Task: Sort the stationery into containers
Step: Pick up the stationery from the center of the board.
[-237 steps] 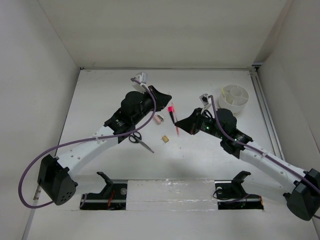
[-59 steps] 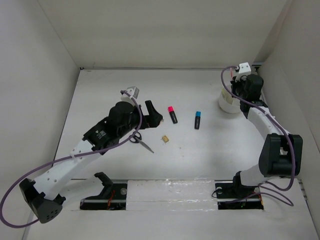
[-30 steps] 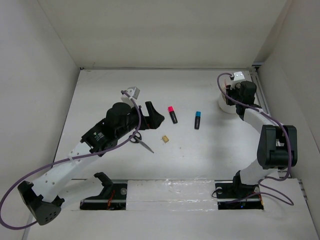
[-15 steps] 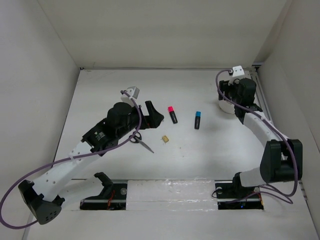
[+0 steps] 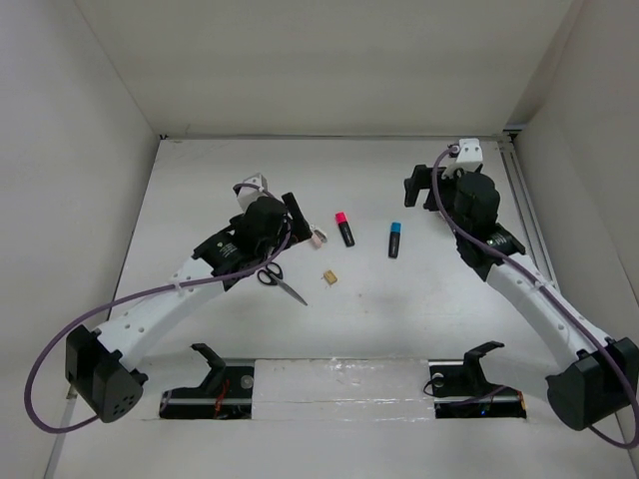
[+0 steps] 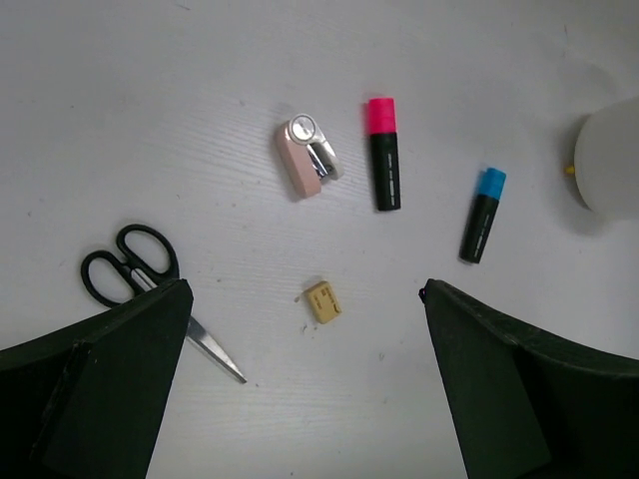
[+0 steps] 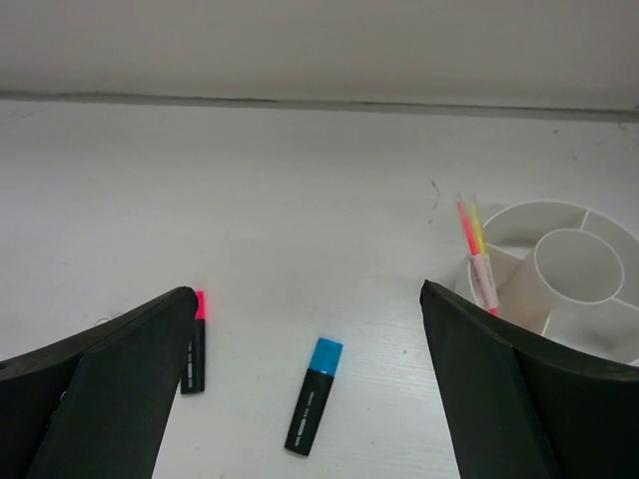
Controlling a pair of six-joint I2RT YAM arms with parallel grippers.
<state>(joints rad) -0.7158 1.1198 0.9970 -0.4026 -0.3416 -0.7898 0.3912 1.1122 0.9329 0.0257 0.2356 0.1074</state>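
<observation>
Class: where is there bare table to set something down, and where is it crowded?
Bare: the far strip behind the pink-capped marker and blue-capped marker; the near strip in front of the tan piece. Crowded: between scissors and eraser.

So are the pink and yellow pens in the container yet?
In. The pink and yellow pens stand leaning in an outer compartment of the white container, tips above its rim.

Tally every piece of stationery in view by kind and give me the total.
Markers: 2, the pink-capped marker and the blue-capped marker
Pens: 2, the pink pen and the yellow pen, both standing in the container
Scissors: 1
Eraser: 1
Tan piece: 1
Total: 7
</observation>
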